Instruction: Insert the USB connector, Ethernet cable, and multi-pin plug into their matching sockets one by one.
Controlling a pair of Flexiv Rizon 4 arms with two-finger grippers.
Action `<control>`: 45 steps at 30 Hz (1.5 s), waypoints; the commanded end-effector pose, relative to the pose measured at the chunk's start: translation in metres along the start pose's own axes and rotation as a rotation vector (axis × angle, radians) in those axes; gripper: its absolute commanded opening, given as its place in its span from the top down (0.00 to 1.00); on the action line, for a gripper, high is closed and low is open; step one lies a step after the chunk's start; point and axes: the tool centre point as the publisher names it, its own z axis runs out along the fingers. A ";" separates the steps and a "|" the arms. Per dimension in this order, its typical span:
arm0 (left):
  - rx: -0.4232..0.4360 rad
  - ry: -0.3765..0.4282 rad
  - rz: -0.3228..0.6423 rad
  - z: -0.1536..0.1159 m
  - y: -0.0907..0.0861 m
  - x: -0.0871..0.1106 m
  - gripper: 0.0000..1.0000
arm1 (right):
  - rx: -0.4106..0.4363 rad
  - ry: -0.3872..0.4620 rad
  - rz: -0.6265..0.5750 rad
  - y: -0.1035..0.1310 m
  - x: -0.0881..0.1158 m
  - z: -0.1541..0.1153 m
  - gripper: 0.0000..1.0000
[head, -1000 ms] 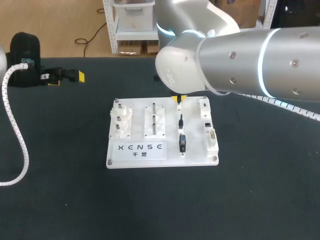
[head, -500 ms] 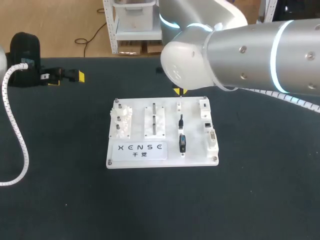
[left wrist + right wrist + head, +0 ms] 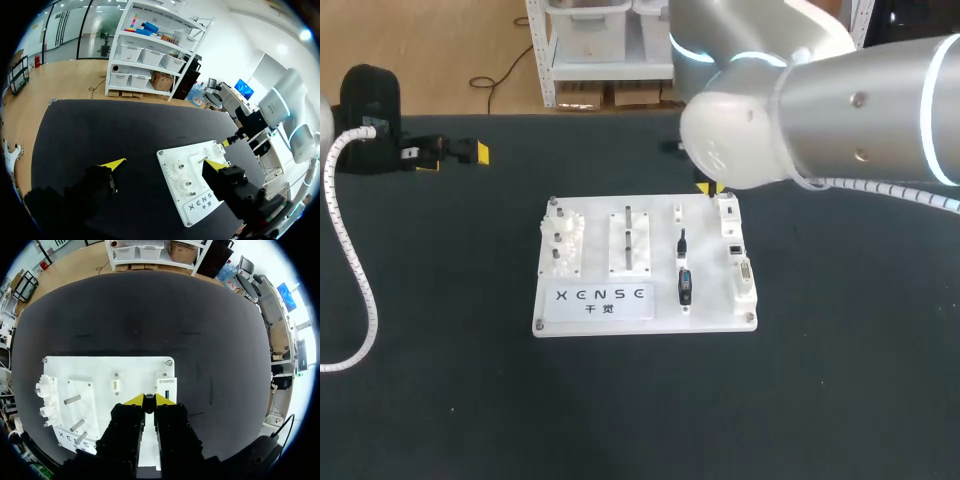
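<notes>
Slim black plug (image 3: 682,243) and black-and-blue connector (image 3: 685,285) sit in line, one behind the other, in the white board (image 3: 598,250)'s right-centre column, both free of any gripper; can't tell which cable type is which. Socket blocks (image 3: 735,250) run along the board's right edge, just beside them. R gripper (image 3: 710,188) hangs over the board's far right corner, by the rearmost socket block (image 3: 167,385), which shows a blue slot; its yellow tips are closed on a small black plug, which shows between them. L gripper (image 3: 458,156) is well apart at the table's far left; in its wrist view the fingers are spread wide (image 3: 164,164), holding nothing, w/ the board (image 3: 192,175) ahead of them. Pegs and gear fixtures (image 3: 561,245) fill the board's left half.
</notes>
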 end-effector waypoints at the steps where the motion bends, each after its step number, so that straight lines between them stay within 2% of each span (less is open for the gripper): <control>1: 0.000 0.000 0.000 0.000 0.000 0.000 0.00 | -0.006 -0.030 0.009 -0.009 0.005 0.002 1.00; 25: 0.000 0.000 0.000 0.000 0.000 0.000 0.00 | 0.005 -0.006 0.039 -0.022 0.005 0.011 1.00; 45: 0.000 0.000 0.000 0.000 0.000 0.000 0.00 | 0.007 0.005 0.047 -0.023 0.006 0.015 1.00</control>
